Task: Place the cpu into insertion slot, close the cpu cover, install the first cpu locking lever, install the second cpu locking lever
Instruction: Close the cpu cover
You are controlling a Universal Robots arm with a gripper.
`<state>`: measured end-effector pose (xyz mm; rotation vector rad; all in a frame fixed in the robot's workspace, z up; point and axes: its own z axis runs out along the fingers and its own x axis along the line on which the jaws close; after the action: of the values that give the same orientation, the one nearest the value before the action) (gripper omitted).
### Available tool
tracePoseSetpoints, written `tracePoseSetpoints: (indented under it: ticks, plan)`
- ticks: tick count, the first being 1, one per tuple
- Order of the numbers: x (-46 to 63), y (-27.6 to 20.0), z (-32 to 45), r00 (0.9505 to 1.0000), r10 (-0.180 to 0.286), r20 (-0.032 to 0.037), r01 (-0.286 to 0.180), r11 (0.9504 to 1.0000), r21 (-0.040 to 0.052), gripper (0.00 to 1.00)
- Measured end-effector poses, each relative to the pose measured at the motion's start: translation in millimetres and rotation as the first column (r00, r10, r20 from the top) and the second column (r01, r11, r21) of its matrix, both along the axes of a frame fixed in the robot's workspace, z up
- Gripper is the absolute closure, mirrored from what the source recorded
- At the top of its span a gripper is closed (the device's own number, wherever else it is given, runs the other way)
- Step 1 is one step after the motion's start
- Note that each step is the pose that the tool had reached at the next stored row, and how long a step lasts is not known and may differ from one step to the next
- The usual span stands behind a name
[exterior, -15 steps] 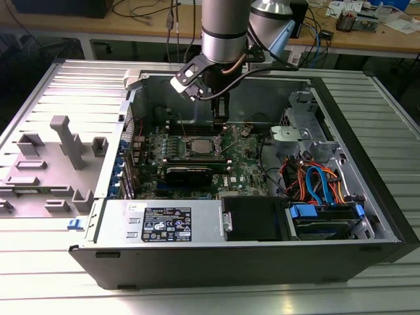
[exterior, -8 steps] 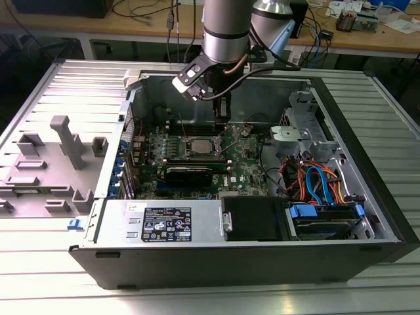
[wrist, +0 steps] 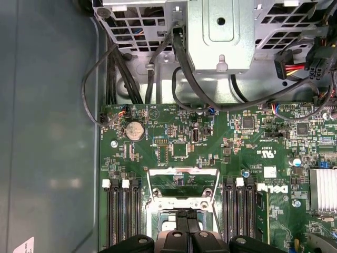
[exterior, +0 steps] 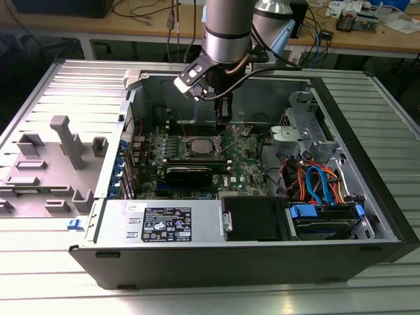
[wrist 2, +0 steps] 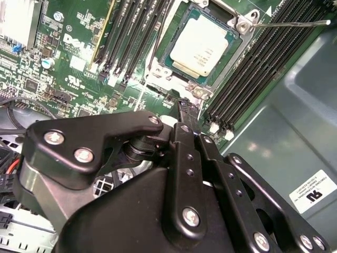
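The cpu [wrist 2: 199,48], a flat silver-grey square, lies in the insertion slot [wrist 2: 167,37] on the green board; it also shows in the exterior view [exterior: 197,146]. The cpu cover [wrist: 183,196], a silver frame with a window, looks raised at the slot's edge beside my fingertips. My gripper [wrist 2: 185,108] is shut with nothing in it. Its tips sit right at that frame, and whether they touch it is unclear. In the exterior view my gripper [exterior: 222,125] hangs just behind the slot. One thin locking lever [wrist 2: 287,23] sticks out over the memory slots. Another lever [wrist 2: 152,55] runs along the slot's side.
Long black memory slots [wrist: 122,216] flank the socket on both sides. A metal drive cage [wrist: 221,37] and black cables [wrist: 179,74] are close beside the board. The case walls [exterior: 341,131] surround the work area. A grey fixture tray [exterior: 52,164] lies outside the case, at the exterior view's left.
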<state>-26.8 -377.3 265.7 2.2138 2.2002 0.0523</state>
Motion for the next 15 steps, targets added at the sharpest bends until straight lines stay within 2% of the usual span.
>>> tracePoseSetpoints:
  ticks: [15]
  plan:
    - [6.0, 0.0, 0.0, 1.0, 0.0, 0.0, 0.0, 1.0, 0.0001, 0.89]
